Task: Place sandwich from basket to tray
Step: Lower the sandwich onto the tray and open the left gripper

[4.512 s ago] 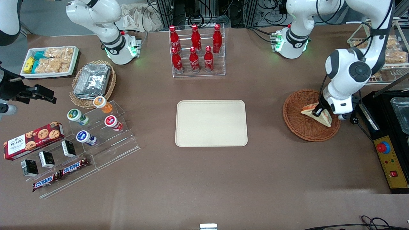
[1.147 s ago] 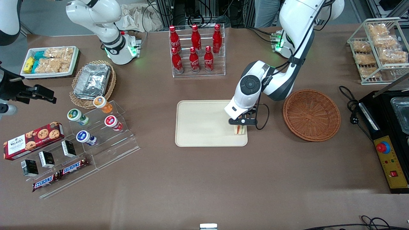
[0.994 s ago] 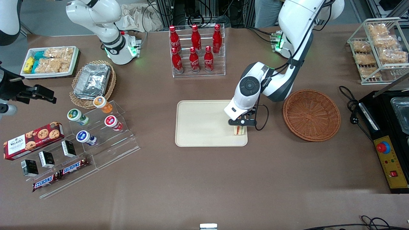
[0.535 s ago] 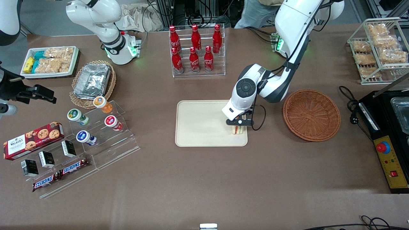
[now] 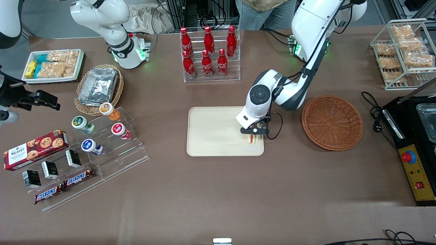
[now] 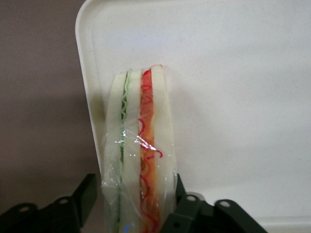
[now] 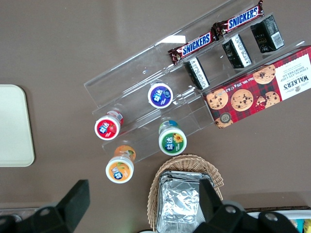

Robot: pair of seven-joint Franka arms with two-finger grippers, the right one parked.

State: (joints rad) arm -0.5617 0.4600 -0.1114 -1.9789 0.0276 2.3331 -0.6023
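Observation:
The sandwich (image 5: 252,139), wrapped in clear film, stands on edge between the fingers of my left gripper (image 5: 252,132), which is opening. It is low over the cream tray (image 5: 214,132), near the tray's corner closest to the front camera on the basket's side. In the left wrist view the sandwich (image 6: 141,145) shows green and orange-red filling, with the gripper (image 6: 133,183) around it and the tray (image 6: 233,97) beneath, next to its rim. I cannot tell whether the sandwich touches the tray. The reddish-brown basket (image 5: 332,122) sits beside the tray, holding nothing.
A clear rack of red bottles (image 5: 209,54) stands farther from the camera than the tray. A black control box (image 5: 417,170) and a wire snack rack (image 5: 405,51) lie toward the working arm's end. An acrylic stand with cups (image 5: 109,136) lies toward the parked arm's end.
4.5 s ago the gripper held the sandwich in the basket; it has carried it to the tray. Over the last second it has edged slightly farther over the tray.

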